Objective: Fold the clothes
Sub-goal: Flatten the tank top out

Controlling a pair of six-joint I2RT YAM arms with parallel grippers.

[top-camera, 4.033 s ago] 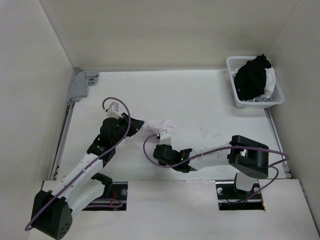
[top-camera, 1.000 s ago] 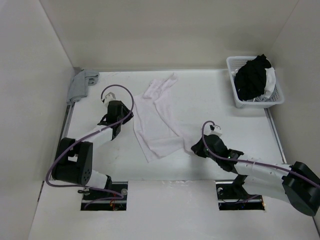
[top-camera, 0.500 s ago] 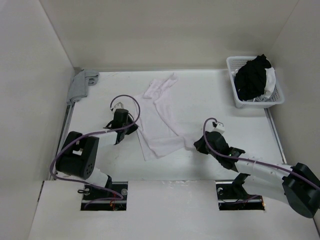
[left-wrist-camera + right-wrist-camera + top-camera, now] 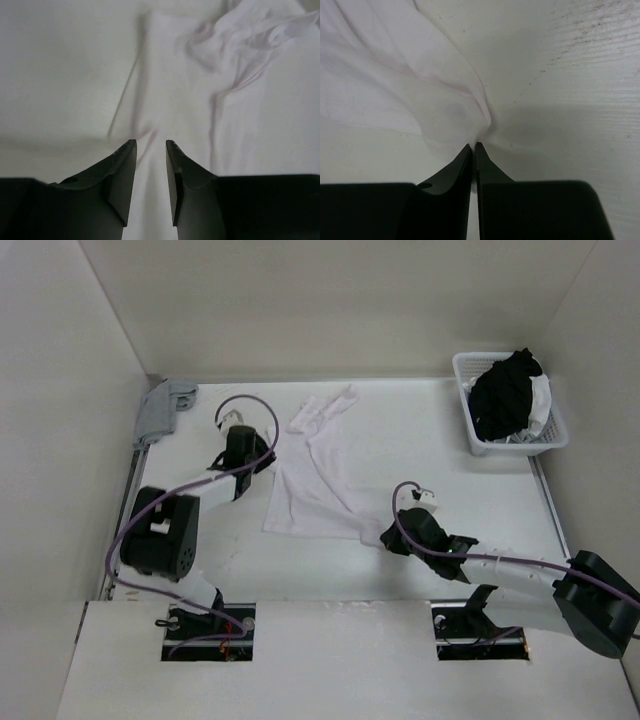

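Jaws of the right pincer (image 4: 474, 145) are clenched on a pinch of the white garment (image 4: 312, 495), whose thin fabric runs in creases up to the tips in the right wrist view. From above, this grip sits at the garment's near right corner, low over the table (image 4: 420, 440). The left pincer (image 4: 150, 144) is released, its two fingers standing apart with a clear gap; it hovers over the garment's left edge at about mid-length and grips nothing. Between the two arms the garment lies in the middle of the table. Its near half is spread fairly flat in a single layer with a roughly straight near hem, while the far part narrows and twists into a bunched, rumpled strip reaching toward the back wall. No edge is laid over another in a deliberate crease, so the folding proper looks not yet begun. The work appears to be at the spreading and straightening stage, with one corner drawn out and the far end not yet flattened. What seems left is to smooth that bunched far end, take a second hold with the free pincer, make the folds and tidy the result. Farther out, a white basket (image 4: 520, 447) in the far right corner holds a black garment bundle (image 4: 505, 390), and a small grey cloth (image 4: 163, 405) lies at the far left corner, both well apart from the work.
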